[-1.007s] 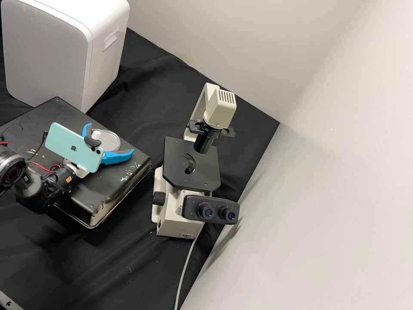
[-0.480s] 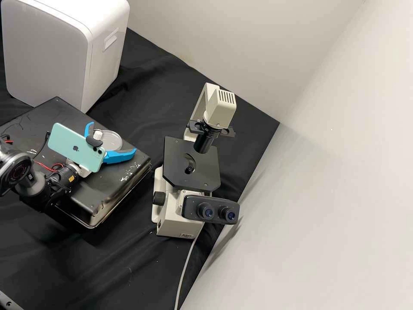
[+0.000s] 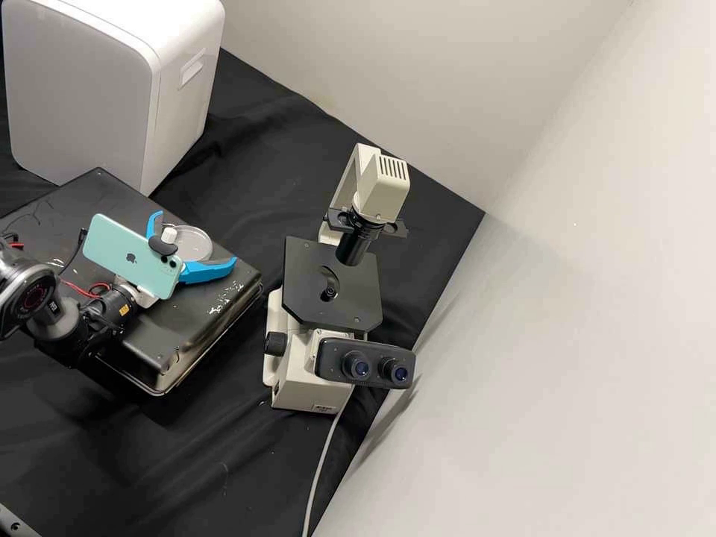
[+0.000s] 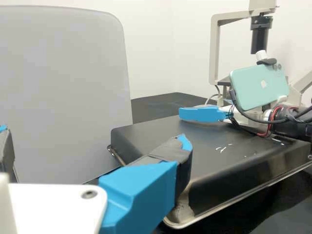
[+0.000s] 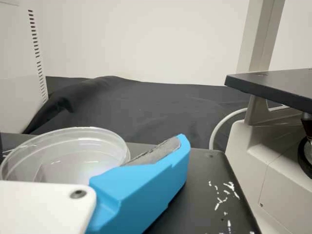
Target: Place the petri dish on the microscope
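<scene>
A clear round petri dish [image 3: 188,240] [image 5: 63,151] lies on a black metal tray [image 3: 186,328]. My right gripper [image 3: 192,240] [image 5: 92,146] is open, low over the tray, with one blue finger on each side of the dish; the near finger [image 5: 146,180] lies right beside the dish's rim. To the right of the tray stands the microscope, its black stage [image 3: 332,280] [image 5: 273,83] bare. My left gripper [image 4: 92,139] is open with nothing in it, at the tray's [image 4: 234,156] opposite end, facing the right gripper [image 4: 204,113].
A white box-shaped appliance [image 3: 104,82] stands at the back left, close behind the tray. A mint-green phone [image 3: 133,255] is clamped on the right arm's wrist. The microscope's eyepieces [image 3: 369,365] face the front and its cable [image 3: 321,462] trails forward.
The right gripper has edged slightly forward along the tray. The dish has shifted slightly with it; the microscope has not moved.
</scene>
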